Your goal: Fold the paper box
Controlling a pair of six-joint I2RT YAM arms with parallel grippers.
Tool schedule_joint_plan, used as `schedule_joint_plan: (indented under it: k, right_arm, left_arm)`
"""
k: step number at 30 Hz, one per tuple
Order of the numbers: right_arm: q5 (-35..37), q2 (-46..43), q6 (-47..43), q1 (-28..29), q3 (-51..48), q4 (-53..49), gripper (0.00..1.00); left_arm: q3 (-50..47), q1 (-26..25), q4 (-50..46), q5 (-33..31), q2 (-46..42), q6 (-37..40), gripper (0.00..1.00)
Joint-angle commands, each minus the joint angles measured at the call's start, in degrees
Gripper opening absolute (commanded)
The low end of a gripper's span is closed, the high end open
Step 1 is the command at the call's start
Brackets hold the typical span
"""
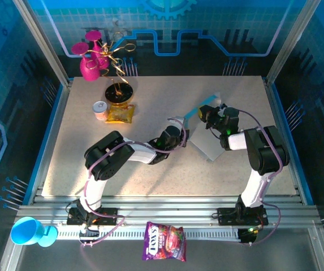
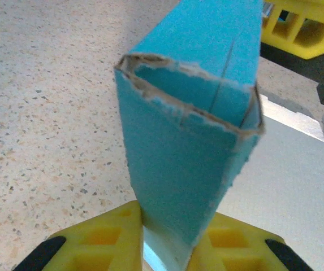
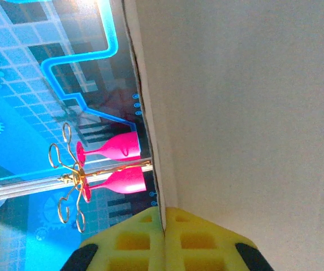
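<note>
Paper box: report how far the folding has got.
Done: one light-blue flap of the paper box stands up, curled into a loop. In hand: the left gripper is still closing on that flap's base, and the right gripper is shut on the edge of the pale panel. Left: that panel is spread out unfolded, with no walls or closed box shape yet.

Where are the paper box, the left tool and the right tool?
paper box (image 2: 178, 186): left wrist view, on the blue flap's outer face.
left tool (image 2: 167, 243): left wrist view, between its yellow fingertips.
right tool (image 3: 164, 226): right wrist view, seam between its yellow fingertips.
</note>
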Motion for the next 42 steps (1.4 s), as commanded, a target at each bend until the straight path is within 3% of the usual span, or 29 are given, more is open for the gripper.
schedule_joint_plan:
  k: [1, 20, 25, 30, 34, 37, 42]
  right_arm:
    - [-0.7, 1.0, 1.0, 0.6, 0.1, 0.5, 0.0]
    - [2.7, -0.7, 3.9, 1.9, -0.7, -1.4, 0.01]
    - [5.7, -6.2, 1.9, 2.1, -1.2, -8.1, 0.39]
    - [9.8, -16.6, -4.7, 0.9, 1.2, -24.3, 0.64]
    - [11.2, -23.0, -8.7, 0.1, 4.7, -36.3, 0.73]
    - [11.4, -26.5, -12.5, -0.4, 8.7, -47.4, 0.74]
    - [13.5, -30.1, -26.2, -2.0, 15.2, -61.3, 0.72]
  left_arm:
    - [3.5, -0.4, -2.7, -4.1, 1.1, 0.6, 0.22]
    - [11.5, -1.5, -12.4, -12.5, 3.3, 1.1, 0.04]
    - [12.5, -1.5, -15.8, -13.5, 2.3, 1.5, 0.0]
    - [8.2, -0.9, -18.9, -12.5, -3.1, 2.0, 0.0]
    - [3.7, 1.9, -22.1, -7.8, -8.9, 2.2, 0.0]
    - [1.3, 5.0, -23.9, -3.5, -12.4, 3.3, 0.0]
    - [1.5, 10.5, -30.0, 4.6, -16.3, 4.6, 0.0]
